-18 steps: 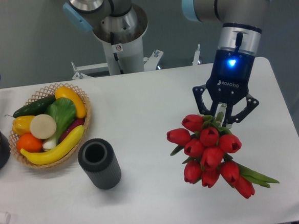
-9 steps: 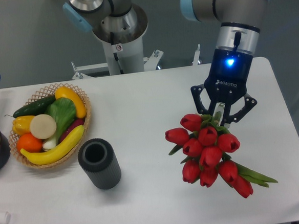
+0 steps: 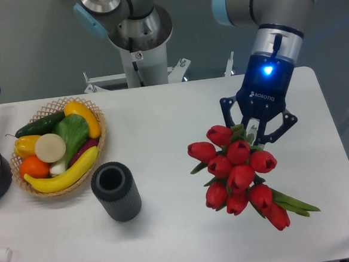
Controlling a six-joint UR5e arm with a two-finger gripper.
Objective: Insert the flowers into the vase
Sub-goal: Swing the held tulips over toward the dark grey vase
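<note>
We see the claw (image 3: 254, 132) clenched on the flowers (image 3: 237, 176), a tight bunch of red tulip buds just below it, green leaves trailing lower right; the ribbed dark vase (image 3: 116, 191) stands well left.

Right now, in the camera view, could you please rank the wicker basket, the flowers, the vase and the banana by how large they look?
1. The flowers and the wicker basket look too alike to rank, and the bunch, held in the claw, may be nearer the camera.
2. vase
3. banana.
</note>
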